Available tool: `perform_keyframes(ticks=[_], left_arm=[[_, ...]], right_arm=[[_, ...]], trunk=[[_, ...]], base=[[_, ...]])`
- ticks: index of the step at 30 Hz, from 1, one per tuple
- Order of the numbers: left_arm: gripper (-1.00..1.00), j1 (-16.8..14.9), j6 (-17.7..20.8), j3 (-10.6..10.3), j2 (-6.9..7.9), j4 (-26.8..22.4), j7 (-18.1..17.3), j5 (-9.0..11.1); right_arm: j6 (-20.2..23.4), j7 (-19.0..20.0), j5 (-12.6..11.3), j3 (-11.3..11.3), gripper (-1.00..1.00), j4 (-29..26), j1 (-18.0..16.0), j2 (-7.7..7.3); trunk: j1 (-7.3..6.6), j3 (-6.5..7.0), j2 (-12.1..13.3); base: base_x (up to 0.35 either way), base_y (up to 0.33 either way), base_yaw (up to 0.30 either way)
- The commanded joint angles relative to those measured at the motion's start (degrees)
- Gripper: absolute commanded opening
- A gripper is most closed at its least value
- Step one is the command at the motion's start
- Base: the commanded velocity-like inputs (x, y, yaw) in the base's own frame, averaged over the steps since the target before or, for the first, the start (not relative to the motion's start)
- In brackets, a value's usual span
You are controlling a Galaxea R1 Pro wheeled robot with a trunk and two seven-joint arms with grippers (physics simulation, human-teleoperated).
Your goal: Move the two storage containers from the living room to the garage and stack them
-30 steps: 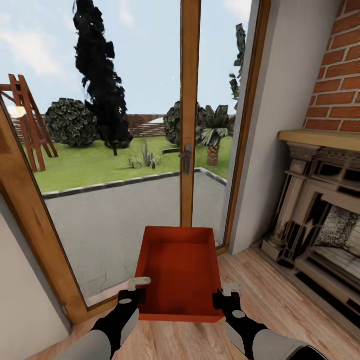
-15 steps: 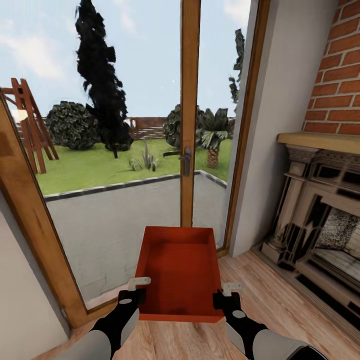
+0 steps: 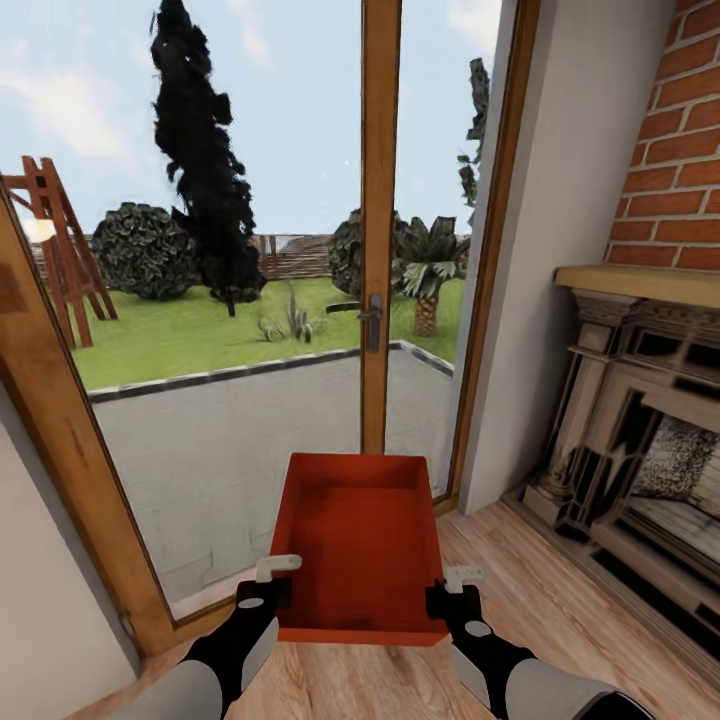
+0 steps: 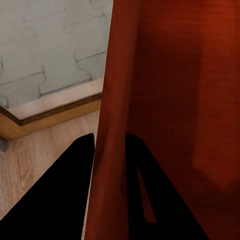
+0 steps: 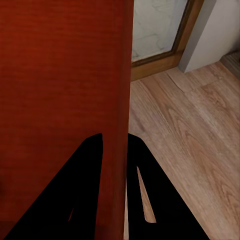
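Head view: one orange-red storage container [image 3: 362, 545] is held up in front of the glass garden door [image 3: 375, 250], left gripper [image 3: 268, 590] on one long wall, right gripper [image 3: 449, 597] on the other. Left wrist view: black fingers [image 4: 65, 200] straddle and pinch the container's wall. Right wrist view: fingers [image 5: 70, 200] clamp the opposite wall, above the wood-plank floor [image 5: 185, 150].

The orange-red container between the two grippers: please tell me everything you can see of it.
The storage container is an orange-red rectangular open-top bin, plastic by its look, with low plain walls and nothing inside. It is held level above the wood-plank floor, before the glass garden door. The left gripper clamps its left wall and the right gripper its right wall, one finger inside, one outside.
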Motion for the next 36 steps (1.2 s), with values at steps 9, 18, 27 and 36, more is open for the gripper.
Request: perform_keyframes(ticks=[9,18,27,36], left_arm=[[-1.0,-0.06,0.26,1.34,0.02,-1.66,0.57,-1.04],[-1.0,-0.06,0.26,1.34,0.02,-1.66,0.58,-1.04],[-1.0,-0.06,0.26,1.35,0.02,-1.66,0.58,-1.04],[-1.0,-0.06,0.24,1.39,0.02,-1.66,0.58,-1.04]], right_arm=[[-0.44,-0.1,-1.28,0.09,-1.0,0.69,-0.04,0.02],[-0.5,-0.1,-1.29,0.09,-1.0,0.69,-0.04,0.02],[-0.53,-0.1,-1.29,0.09,-1.0,0.69,-0.04,0.02],[-0.53,-0.1,-1.29,0.09,-1.0,0.69,-0.04,0.02]], trunk=[[0.01,0.13,-0.07],[0.01,0.74,-0.07],[0.01,1.36,-0.07],[0.01,2.04,-0.07]], base=[[0.0,0.0,-0.063],[0.0,0.0,-0.22],[0.0,0.0,-0.215],[0.0,0.0,-0.193]])
